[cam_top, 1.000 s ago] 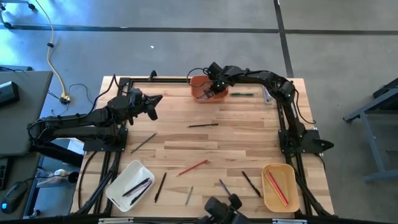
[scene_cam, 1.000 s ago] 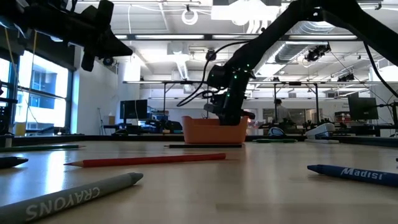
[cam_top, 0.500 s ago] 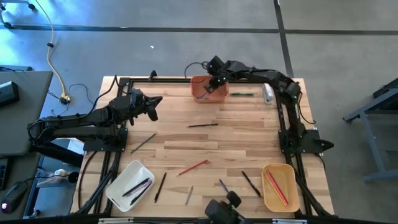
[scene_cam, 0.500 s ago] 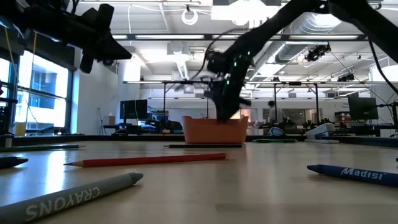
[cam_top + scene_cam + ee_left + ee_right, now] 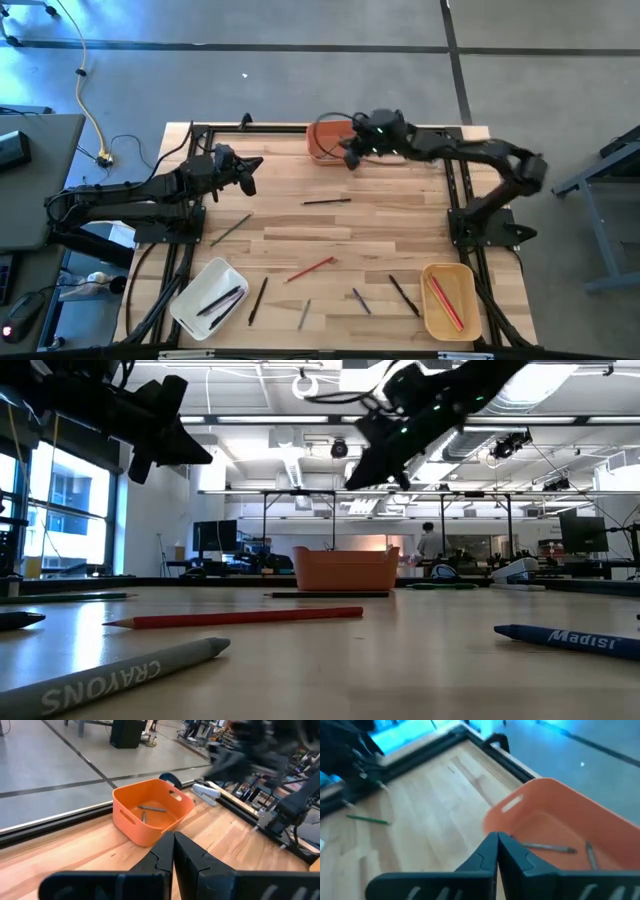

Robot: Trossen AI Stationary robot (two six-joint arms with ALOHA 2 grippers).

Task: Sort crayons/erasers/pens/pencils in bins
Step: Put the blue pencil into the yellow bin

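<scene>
High view: right gripper (image 5: pixel 350 158) hangs pinched shut and empty beside the orange bin (image 5: pixel 322 140) at the desk's far edge; left gripper (image 5: pixel 248 172) shut, waiting. Sticks scatter mid-desk; the black pen (image 5: pixel 326 201) is nearest. Descending with fingers closed risks rolling it away.

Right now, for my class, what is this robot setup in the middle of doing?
Two dark arms are sorting pencils and crayons into three plastic bins on a wooden table. The right gripper, shut and empty, hangs beside the orange bin at the far edge, which holds two grey sticks. The left gripper waits shut over the table's left side. The white bin and the tan-yellow bin hold a few sticks; a red pencil and others lie loose.
</scene>
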